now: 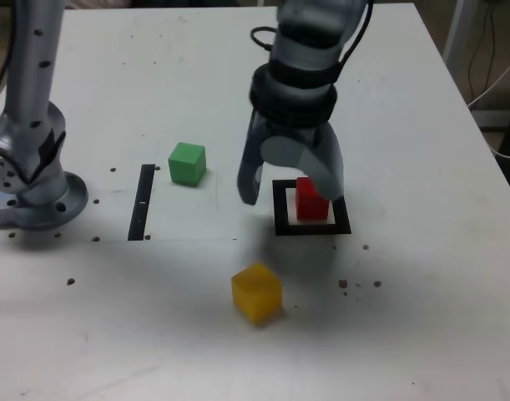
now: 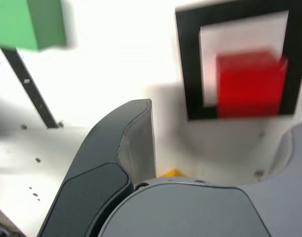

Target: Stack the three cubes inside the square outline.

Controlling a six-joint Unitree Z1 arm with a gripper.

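Red cube (image 1: 311, 199) sits alone inside the square outline (image 1: 281, 210), on its white centre, toward the right side of the frame in the exterior view and touching no other block. My gripper (image 1: 292, 188) hangs right at it with the fingers (image 1: 251, 171) spread wide and released, grasping nothing; one finger stands left of the outline in the exterior view, the other comes down in front of the red cube's right part, and I cannot tell whether it touches the block. Green cube (image 1: 188, 162) rests on the white surface (image 1: 421, 125) to the far left of the outline, just right of a thin black strip (image 1: 142, 202). Yellow cube (image 1: 256, 292) lies nearer the camera, left of the outline and well apart from the others.
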